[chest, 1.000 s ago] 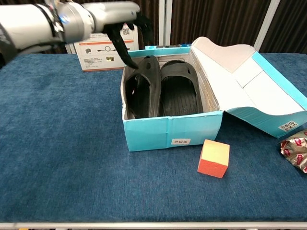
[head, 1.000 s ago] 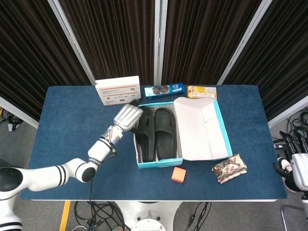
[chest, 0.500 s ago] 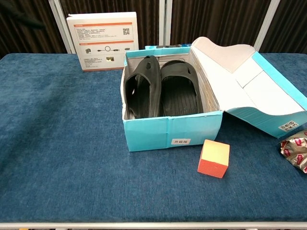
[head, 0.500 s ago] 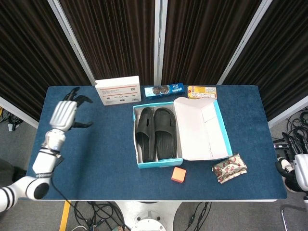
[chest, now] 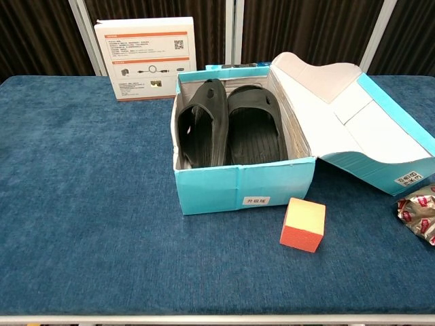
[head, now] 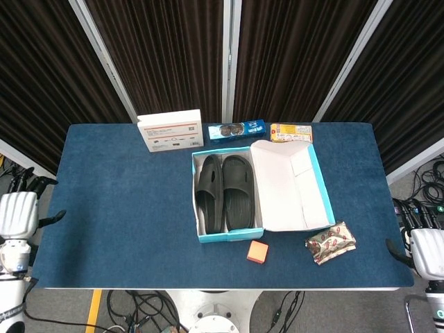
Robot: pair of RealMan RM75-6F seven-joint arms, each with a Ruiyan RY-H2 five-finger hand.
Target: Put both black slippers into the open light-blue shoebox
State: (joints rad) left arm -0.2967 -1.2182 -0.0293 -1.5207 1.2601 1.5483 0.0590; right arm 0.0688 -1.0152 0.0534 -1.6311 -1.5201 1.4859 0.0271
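Both black slippers lie side by side inside the open light-blue shoebox [head: 198, 235] [chest: 238, 187]: the left slipper [head: 209, 194] [chest: 200, 128] leans on the box's left wall, the right slipper [head: 237, 190] [chest: 255, 130] lies flat. The lid [head: 288, 184] [chest: 346, 115] is folded open to the right. My left hand [head: 17, 211] is off the table's left edge, empty, fingers spread. My right hand [head: 424, 243] is off the table's right edge, holding nothing, fingers apart. Neither hand shows in the chest view.
An orange cube [head: 257, 252] [chest: 303, 223] sits in front of the box. A crumpled snack wrapper [head: 331, 242] [chest: 419, 210] lies at the right. A white product box [head: 171, 130] [chest: 144, 58], a blue biscuit pack [head: 237, 130] and a yellow packet [head: 291, 132] stand along the far edge.
My left hand has let go of the left slipper in the box and drawn back left, off the table's edge. The right hand has barely shifted.
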